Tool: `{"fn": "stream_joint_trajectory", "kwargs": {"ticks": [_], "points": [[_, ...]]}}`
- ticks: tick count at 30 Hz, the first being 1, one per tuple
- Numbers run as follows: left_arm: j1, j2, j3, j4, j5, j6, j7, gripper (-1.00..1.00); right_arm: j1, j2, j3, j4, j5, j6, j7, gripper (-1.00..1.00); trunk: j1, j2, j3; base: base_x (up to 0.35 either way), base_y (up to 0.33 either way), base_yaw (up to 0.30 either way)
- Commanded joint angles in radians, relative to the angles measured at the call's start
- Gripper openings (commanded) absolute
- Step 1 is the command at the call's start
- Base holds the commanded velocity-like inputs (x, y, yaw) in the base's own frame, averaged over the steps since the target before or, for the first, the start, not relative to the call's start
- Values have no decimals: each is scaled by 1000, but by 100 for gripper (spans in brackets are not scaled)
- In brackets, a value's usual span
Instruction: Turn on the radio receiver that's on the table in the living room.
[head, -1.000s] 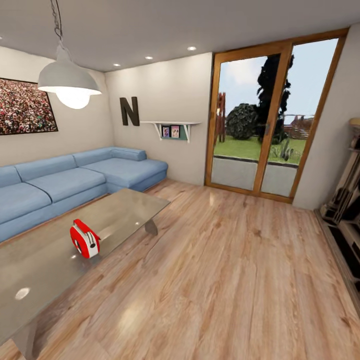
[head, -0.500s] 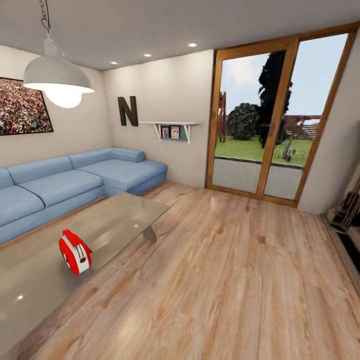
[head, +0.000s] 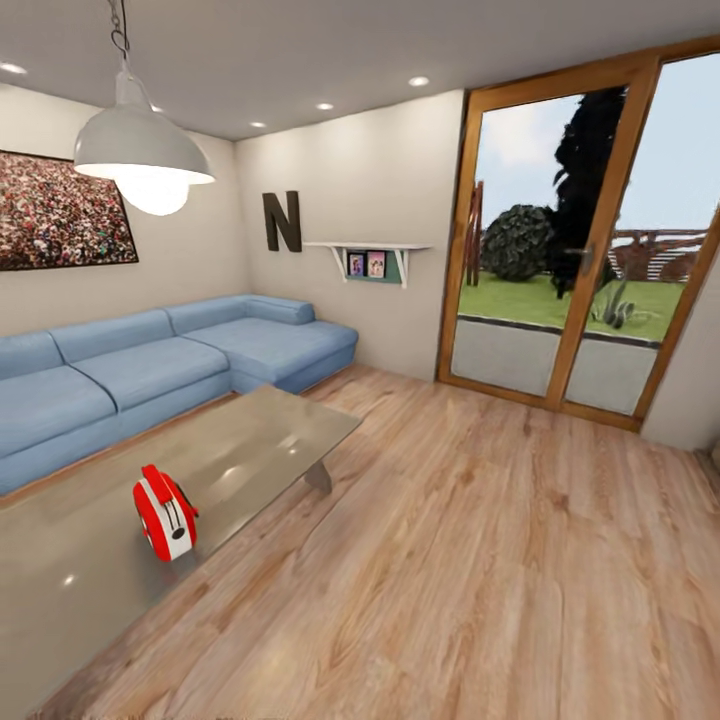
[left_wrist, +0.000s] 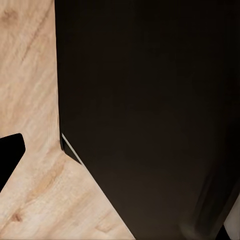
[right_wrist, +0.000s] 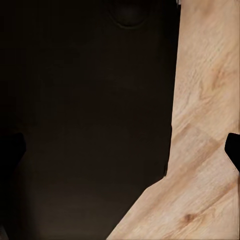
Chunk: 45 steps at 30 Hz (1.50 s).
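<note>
The living room (head: 470, 560) is bright, with pale plank flooring, a blue sectional sofa (head: 150, 370) along the wall under a crowd picture (head: 60, 212), a white pendant lamp (head: 143, 160), and tall glazed doors (head: 590, 250) onto a garden. The table (head: 240, 450), low with a glossy grey-brown top, stands in front of the sofa. The radio receiver (head: 166, 512) sits upright on it close to the long edge facing the open floor, well back from the far corner. It is red with white stripes and trim and rounded corners; its dial and handle are too small to make out from here. It looks light and rigid, likely to skid on that slick top if prodded, so I would steady its body from the sides or press straight down on the control. The wrist views show dark robot body over floorboards, and I cannot tell whether either gripper is wide or narrow.
</note>
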Motion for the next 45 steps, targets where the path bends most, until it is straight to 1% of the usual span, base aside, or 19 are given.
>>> {"fn": "stream_joint_trajectory", "kwargs": {"ticks": [1,28,33,45], "points": [[0,0,0,0,0,0,0,100,0,0,0,0,0,0,0,100,0,0,0,29,0,282],[0,-2,0,-3,0,-2,0,100,0,-1,-1,0,-1,-2,-4,100,0,0,-14,2,0,281],[0,-2,0,-4,0,-2,0,100,0,-1,-1,0,-3,-2,-11,100,0,0,-15,0,0,97],[0,-2,-1,-5,0,-1,0,100,0,0,-1,0,-1,-1,-14,100,0,0,-15,0,0,4]]}}
